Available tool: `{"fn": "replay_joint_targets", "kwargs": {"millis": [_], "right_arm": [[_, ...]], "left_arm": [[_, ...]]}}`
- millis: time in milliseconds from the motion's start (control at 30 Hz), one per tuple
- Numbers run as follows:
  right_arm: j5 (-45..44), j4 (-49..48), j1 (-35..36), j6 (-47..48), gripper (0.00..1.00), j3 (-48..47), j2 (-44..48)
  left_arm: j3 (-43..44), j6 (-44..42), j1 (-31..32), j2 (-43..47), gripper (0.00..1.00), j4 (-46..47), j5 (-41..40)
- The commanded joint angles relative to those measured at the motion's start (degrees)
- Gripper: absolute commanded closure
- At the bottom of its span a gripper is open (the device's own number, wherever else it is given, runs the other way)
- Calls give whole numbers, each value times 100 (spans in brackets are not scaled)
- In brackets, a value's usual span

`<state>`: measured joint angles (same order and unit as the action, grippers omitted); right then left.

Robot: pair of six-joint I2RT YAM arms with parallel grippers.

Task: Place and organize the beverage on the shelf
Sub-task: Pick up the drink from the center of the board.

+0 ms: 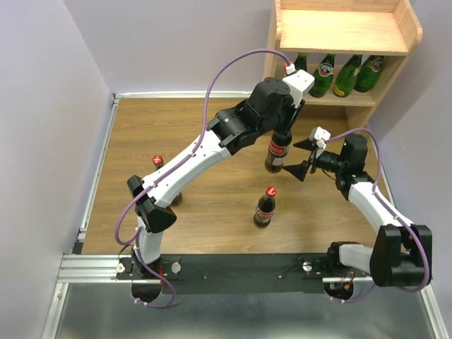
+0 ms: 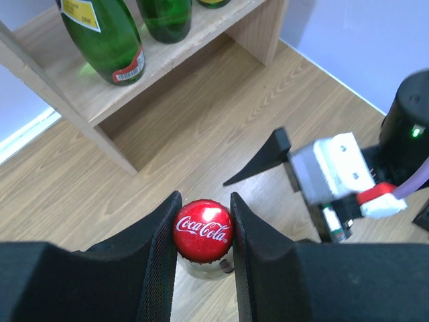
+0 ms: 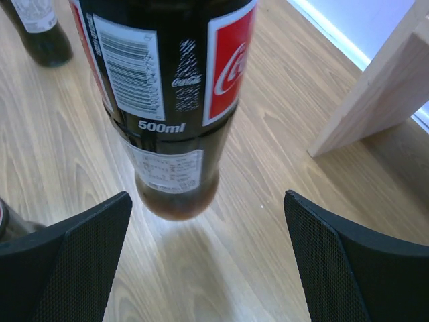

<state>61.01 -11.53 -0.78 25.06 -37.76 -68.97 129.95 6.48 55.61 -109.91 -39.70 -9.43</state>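
Observation:
My left gripper (image 1: 284, 126) is shut on the red cap (image 2: 203, 230) of a dark cola bottle (image 1: 277, 154) and holds it upright, well above the table, in front of the wooden shelf (image 1: 344, 32). My right gripper (image 1: 300, 157) is open right beside that bottle; in the right wrist view the bottle (image 3: 167, 100) hangs ahead of the wide-open fingers (image 3: 74, 261). A second cola bottle (image 1: 265, 207) stands mid-table. A third (image 1: 158, 162) stands at the left, partly hidden by my left arm. Four green bottles (image 1: 347, 74) stand on the shelf's lower tier.
The shelf's top board (image 1: 339, 28) is bare. Its side panel (image 3: 375, 94) stands to the right of the held bottle. Purple walls close in the table on the left, back and right. The right gripper (image 2: 328, 178) shows in the left wrist view.

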Motion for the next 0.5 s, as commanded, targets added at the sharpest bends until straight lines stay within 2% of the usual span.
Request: {"fn": "replay_joint_targets", "kwargs": {"millis": [0,133,300,467], "right_arm": [[-380,-1457,402,-713,0,322,50],[-301,-1895,648,-853,0,427,-20],[-932,-2502,930,-1134,0,533,-20],[-1136,-3197,1088,-1617,0,533,-195]], "left_arm": [[549,108,20,250,100,1061,73],[549,152,20,259,100,1105,108],[566,204,20,277,100,1149,152],[566,248,20,330,100,1210,161]]}}
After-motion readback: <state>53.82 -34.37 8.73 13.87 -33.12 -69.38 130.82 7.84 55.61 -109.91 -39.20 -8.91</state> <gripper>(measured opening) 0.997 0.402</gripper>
